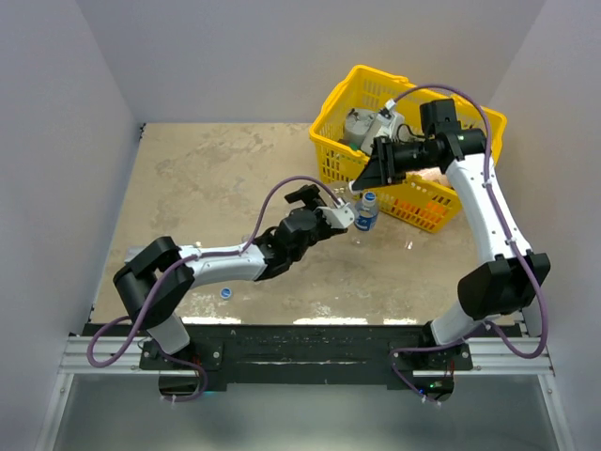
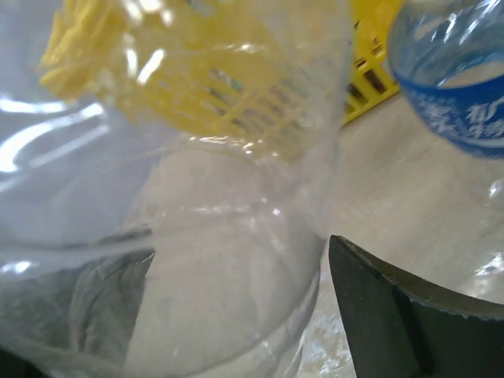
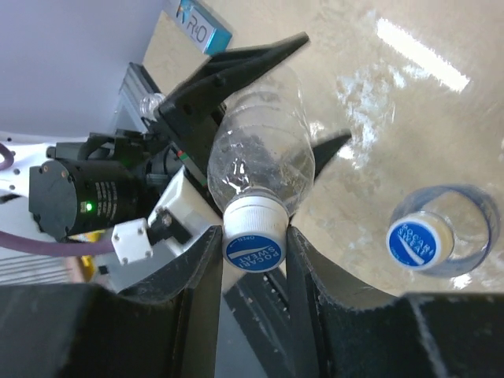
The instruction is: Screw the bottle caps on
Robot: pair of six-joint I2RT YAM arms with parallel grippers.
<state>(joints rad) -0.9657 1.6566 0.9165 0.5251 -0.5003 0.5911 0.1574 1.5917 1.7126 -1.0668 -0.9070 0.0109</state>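
My left gripper (image 1: 338, 212) is open around an unlabelled clear bottle (image 3: 260, 153) that is tilted at the table's middle. In the left wrist view the bottle (image 2: 220, 260) fills the space between the fingers (image 2: 394, 323). My right gripper (image 3: 253, 236) is shut on the white-sided, blue-topped cap (image 3: 253, 246) sitting on that bottle's neck; in the top view this gripper (image 1: 361, 185) is just above the left one. A blue-labelled bottle (image 1: 367, 211) stands beside them with a blue cap (image 3: 420, 241) on it. One loose blue cap (image 1: 225, 292) lies near the left arm.
A yellow basket (image 1: 441, 211) holding grey cans (image 1: 360, 126) stands at the back right, close behind the right gripper. A blue-and-white packet (image 3: 203, 24) lies on the table. The black rail (image 1: 300, 343) runs along the near edge.
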